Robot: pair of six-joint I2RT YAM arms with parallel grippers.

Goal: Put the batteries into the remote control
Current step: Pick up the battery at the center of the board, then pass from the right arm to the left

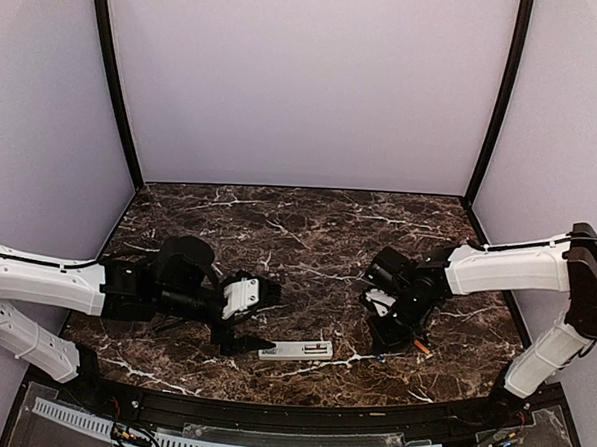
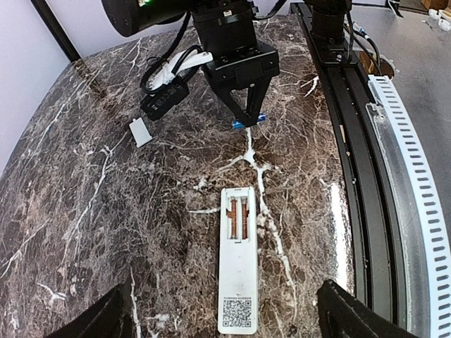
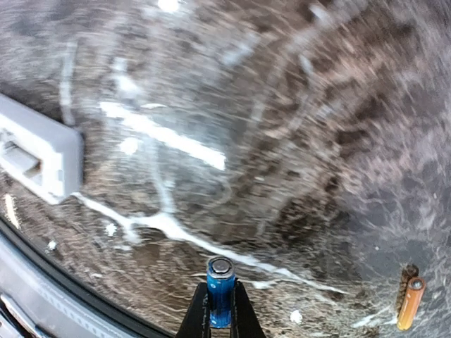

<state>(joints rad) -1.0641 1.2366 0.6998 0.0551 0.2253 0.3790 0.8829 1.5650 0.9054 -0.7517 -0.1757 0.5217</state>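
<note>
Blue battery (image 3: 220, 282): clenched thinly in our right end effector (image 3: 220, 306); we fear it twisting loose before the remote control (image 2: 236, 282)'s bay. Left end effector (image 1: 273, 320): released.

A: Right wrist view: the table (image 3: 296, 105) is smeared with blur and its veins are unreadable. The remote control (image 3: 35, 151) runs off the left edge, so only one end shows.
B: And the right gripper (image 3: 220, 310)?
A: Clipped by the bottom edge, tips only. They cover the lower part of the blue battery (image 3: 220, 282). The orange battery (image 3: 410, 303) is soft, can't read any markings.
B: Left wrist view?
A: The left gripper (image 2: 224, 310) is cut off too — its fingers (image 2: 356, 317) are dark stubs at the bottom corners. The remote control lies back up, face hidden. Print above the code sticker (image 2: 237, 314) is too small to read.
B: Top view?
A: The blue battery is just a small blue speck — the right gripper's tips blend into the dark table.
</note>
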